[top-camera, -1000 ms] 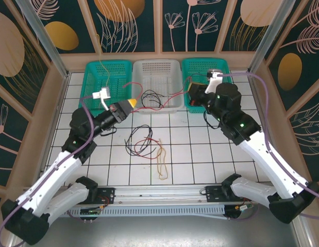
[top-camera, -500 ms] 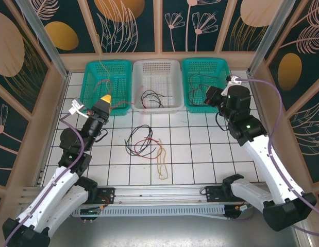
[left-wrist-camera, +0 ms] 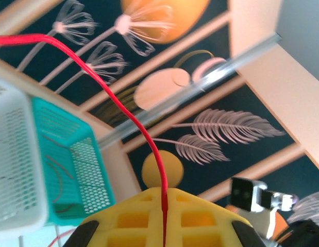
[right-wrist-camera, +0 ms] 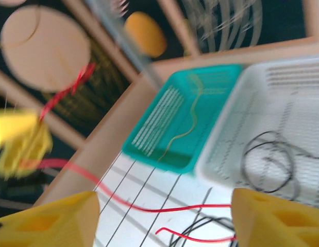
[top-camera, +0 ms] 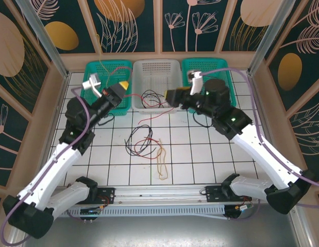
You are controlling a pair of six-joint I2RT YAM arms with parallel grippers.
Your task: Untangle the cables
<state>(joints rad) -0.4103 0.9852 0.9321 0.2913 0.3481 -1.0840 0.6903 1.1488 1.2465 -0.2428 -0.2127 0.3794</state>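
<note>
At the upper left of the overhead view, the left teal basket held a thin yellow cable. Just over that basket's right front corner, the left fingers stayed clenched on the red cable. The left wrist view showed it pinched in the seam where they met, then arching up and away to the left of that frame. A second earlier this arm had sat lower, in front of the white basket, with the red cable strung across toward the other arm.

Below centre, on the table, the tangle of black and red cables lay with a yellow loop at its lower right. Both looked unchanged. The white basket at top centre held a coil of black cable.

The right fingers hung at the white basket's right front corner, spread wide and gripping nothing. In the right wrist view the red cable ran loose across the gap beyond them. They had been shut a moment before, and the arm had swung in from the right teal basket.

The red cable therefore seemed to be held at one end only. It was probably freed for the right fingers to grip anew, nearer the left ones, while the tangle was still to be sorted.
</note>
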